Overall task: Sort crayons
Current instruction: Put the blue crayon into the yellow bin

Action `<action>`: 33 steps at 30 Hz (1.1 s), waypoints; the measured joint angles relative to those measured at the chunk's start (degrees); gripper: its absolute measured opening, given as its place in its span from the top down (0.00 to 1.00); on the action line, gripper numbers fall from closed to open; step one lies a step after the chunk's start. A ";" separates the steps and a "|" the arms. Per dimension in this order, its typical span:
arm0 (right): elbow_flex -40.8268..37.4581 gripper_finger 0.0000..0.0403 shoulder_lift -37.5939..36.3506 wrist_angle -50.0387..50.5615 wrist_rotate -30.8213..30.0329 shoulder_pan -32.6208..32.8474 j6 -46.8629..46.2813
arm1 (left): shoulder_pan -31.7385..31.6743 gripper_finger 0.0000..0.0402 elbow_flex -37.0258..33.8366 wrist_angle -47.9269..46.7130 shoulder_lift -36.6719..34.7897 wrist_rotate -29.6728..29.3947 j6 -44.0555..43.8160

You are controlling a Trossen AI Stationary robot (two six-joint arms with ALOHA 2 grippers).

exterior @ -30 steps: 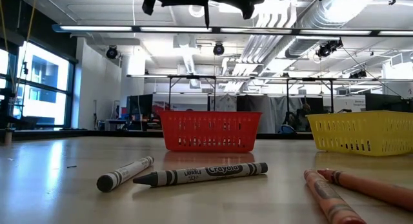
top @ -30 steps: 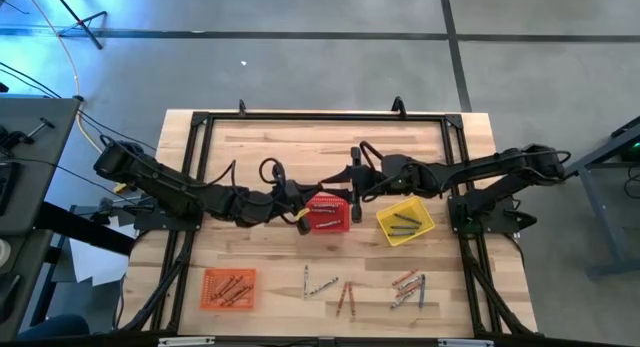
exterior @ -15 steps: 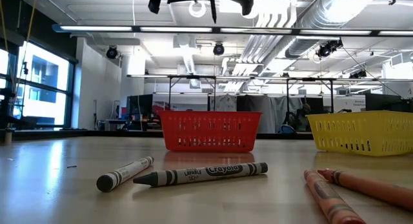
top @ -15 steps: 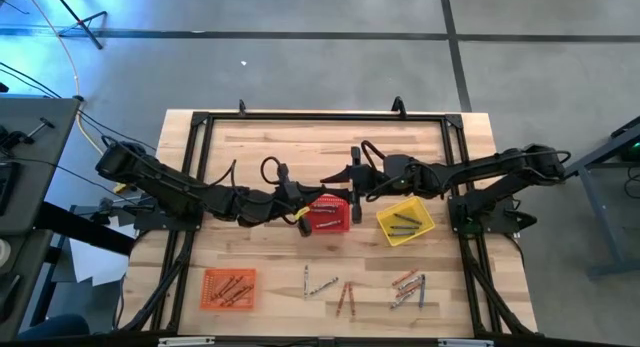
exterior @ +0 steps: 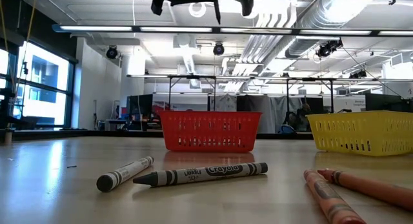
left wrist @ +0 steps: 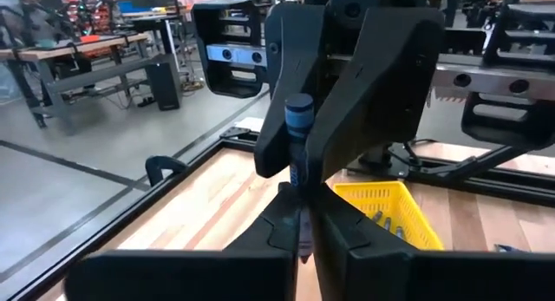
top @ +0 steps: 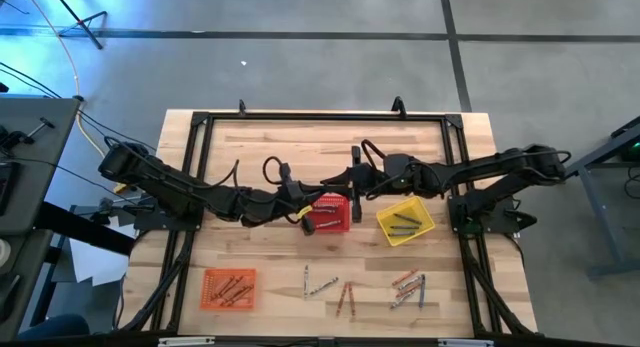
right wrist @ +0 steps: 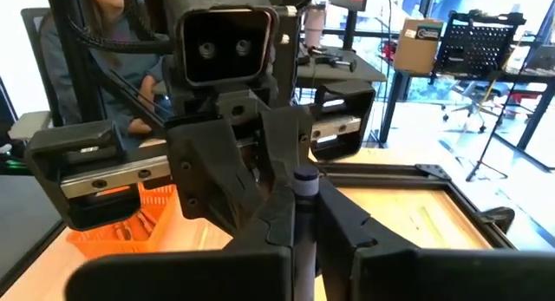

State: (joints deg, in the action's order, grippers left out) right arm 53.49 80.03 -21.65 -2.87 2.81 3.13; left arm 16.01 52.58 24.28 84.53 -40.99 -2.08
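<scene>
High above the red basket (top: 328,215) my two grippers meet on one blue crayon (left wrist: 298,119), which stands upright between them. My left gripper (left wrist: 302,216) reaches in from the table's left, my right gripper (right wrist: 303,216) from the right; both are shut on this crayon. In the high view the grippers hide it. More crayons lie loose on the table's near part (top: 345,297) (top: 408,287); the low view shows two grey ones (exterior: 126,173) (exterior: 203,174) and orange-red ones (exterior: 348,185) lying flat. My left gripper pinches the blue crayon's lower part (left wrist: 301,206) between its two fingers. The fingers come level from the table's left and lie across the crayon, which stands upright, clear of the table. My right gripper pinches the same crayon just below its upper end (right wrist: 304,193) between its two fingers (left wrist: 381,84). They come level from the table's right, across the crayon. The crayon's top end (left wrist: 298,106) sticks up above them.
A yellow basket (top: 405,222) with a few crayons stands right of the red one. An orange basket (top: 230,287) holding crayons sits near the front left. A black frame (top: 320,115) edges the table. A person (right wrist: 87,41) sits beyond the table.
My right gripper has shut its fingers on the blue crayon that my left gripper holds up. Both arms have stayed above the red basket.
</scene>
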 joint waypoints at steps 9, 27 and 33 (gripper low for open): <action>3.94 0.99 -4.23 18.59 -8.73 -3.36 -1.78 | 0.00 0.78 0.02 0.08 0.00 -0.26 6.12; 4.56 1.00 -5.56 82.28 -11.78 3.67 -39.97 | 0.24 0.68 0.02 -5.39 -0.02 -0.83 -0.19; -3.90 1.00 -5.40 75.12 -6.39 6.52 -44.21 | 0.24 0.68 0.02 -5.17 -0.03 -0.82 -1.78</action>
State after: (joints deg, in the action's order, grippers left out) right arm 49.59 74.63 53.47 -9.26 9.34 -41.08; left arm 16.25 52.59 19.11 84.50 -41.81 -3.86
